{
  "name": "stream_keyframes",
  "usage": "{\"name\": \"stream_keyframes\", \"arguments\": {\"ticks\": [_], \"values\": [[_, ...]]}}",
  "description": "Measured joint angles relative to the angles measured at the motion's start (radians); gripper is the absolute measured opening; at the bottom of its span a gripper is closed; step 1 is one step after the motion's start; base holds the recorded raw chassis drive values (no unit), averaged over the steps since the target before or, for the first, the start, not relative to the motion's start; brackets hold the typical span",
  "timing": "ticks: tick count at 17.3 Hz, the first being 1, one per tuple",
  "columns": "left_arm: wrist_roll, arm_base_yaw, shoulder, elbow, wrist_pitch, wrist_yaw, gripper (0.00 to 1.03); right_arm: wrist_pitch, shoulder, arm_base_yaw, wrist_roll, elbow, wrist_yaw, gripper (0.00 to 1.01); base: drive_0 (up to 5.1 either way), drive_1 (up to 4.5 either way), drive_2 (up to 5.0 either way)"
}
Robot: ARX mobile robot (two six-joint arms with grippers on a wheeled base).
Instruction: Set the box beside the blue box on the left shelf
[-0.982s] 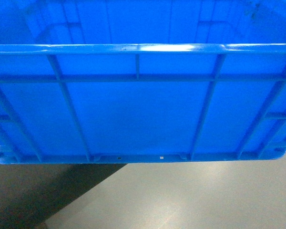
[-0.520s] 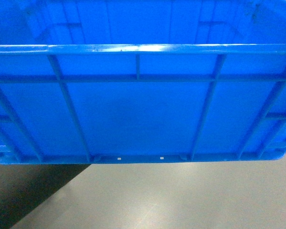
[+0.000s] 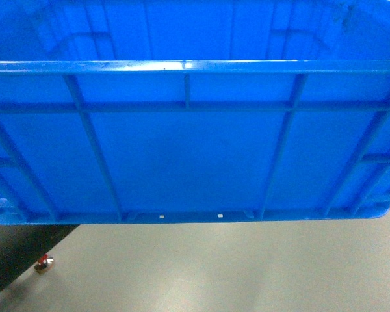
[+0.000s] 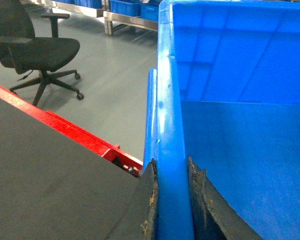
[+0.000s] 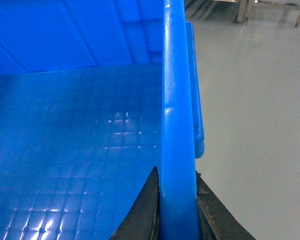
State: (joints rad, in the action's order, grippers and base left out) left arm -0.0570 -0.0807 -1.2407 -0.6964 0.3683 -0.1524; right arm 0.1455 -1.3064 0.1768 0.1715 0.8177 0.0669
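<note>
The box (image 3: 188, 143), a big bright blue open-top crate with ribbed sides, fills most of the head view and hangs above the floor. My left gripper (image 4: 172, 172) is shut on the box's left rim (image 4: 165, 100), one dark finger outside and one inside. My right gripper (image 5: 176, 182) is shut on the right rim (image 5: 177, 90) the same way. Neither gripper shows in the head view. Far off, at the top of the left wrist view, blue boxes (image 4: 127, 7) stand on a metal shelf (image 4: 125, 24); I cannot tell which blue box is the task's.
A black table top (image 4: 45, 170) with a red edge (image 4: 65, 127) lies left of the box. A black office chair (image 4: 37, 50) stands on the grey floor (image 3: 247, 273) beyond it. A small red and metal piece (image 3: 44, 262) shows at lower left. Furniture legs (image 5: 242, 10) stand far right.
The dark table surface at the lower left of the head view has slid out to the left, and more grey floor and the small red piece show. The box keeps its place in the view.
</note>
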Motion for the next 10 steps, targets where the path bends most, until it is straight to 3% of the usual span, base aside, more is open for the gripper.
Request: {"name": "stream_keyframes", "arguments": {"ticks": [10], "values": [[0.0, 0.0, 0.0, 0.0, 0.002, 0.0, 0.12, 0.002, 0.0, 0.0, 0.0, 0.0, 0.0, 0.1, -1.6, -1.64, -1.6]]}}
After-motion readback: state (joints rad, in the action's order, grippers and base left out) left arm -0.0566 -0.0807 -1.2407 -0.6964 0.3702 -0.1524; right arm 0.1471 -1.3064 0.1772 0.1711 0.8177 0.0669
